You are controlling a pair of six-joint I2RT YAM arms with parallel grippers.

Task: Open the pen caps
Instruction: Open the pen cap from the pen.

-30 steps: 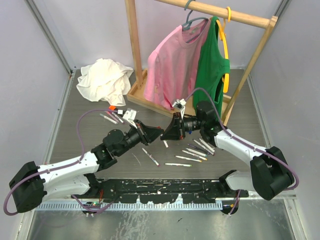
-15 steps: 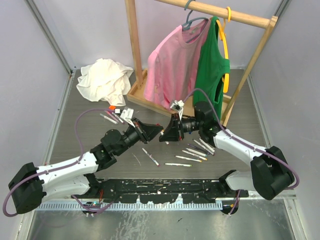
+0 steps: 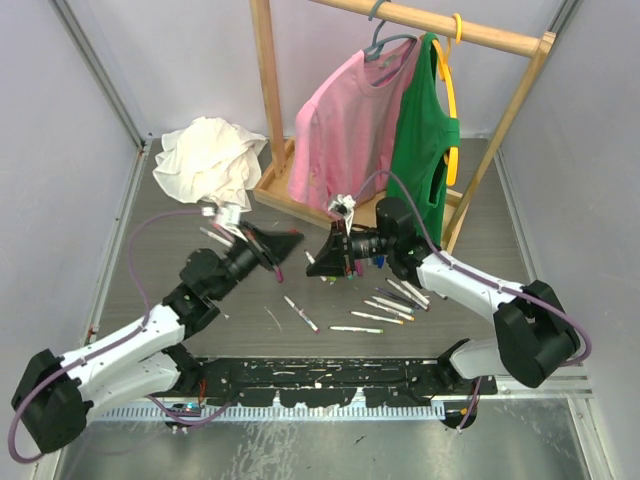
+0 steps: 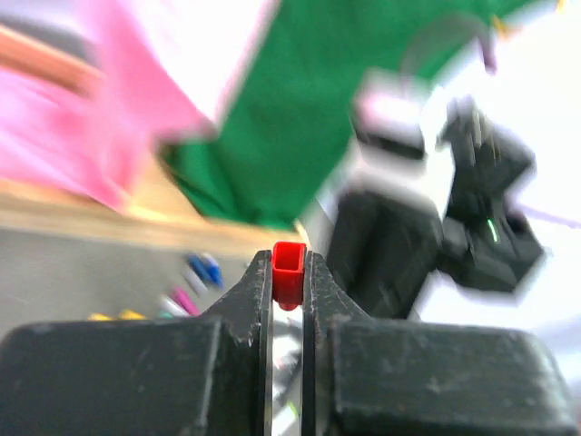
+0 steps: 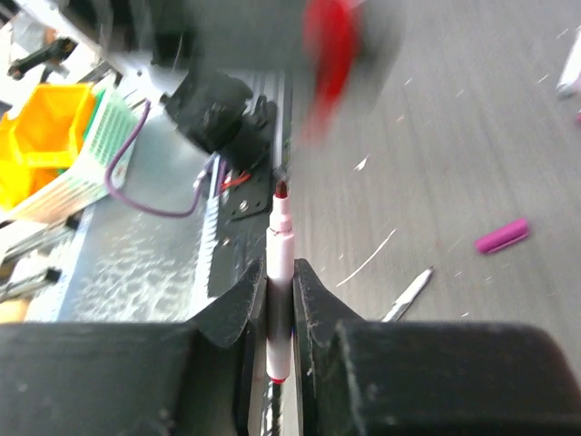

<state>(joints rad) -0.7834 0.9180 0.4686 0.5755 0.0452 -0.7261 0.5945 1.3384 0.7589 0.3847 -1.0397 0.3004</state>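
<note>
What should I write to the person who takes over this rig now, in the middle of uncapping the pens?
Left gripper: fingers shut on a red cap.
Right gripper: fingers shut on a pen, its red tip bare.
Done: this pen is uncapped; a magenta cap lies loose on the table.
Left: set both down, then do the other pens on the table; their caps are too small to judge.

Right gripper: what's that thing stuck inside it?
The right gripper is shut on a slim white pen, its bare dark-red tip poking out in front. The barrel's lower part sinks into the gripper, but its red back end can be seen between the fingers.
</note>
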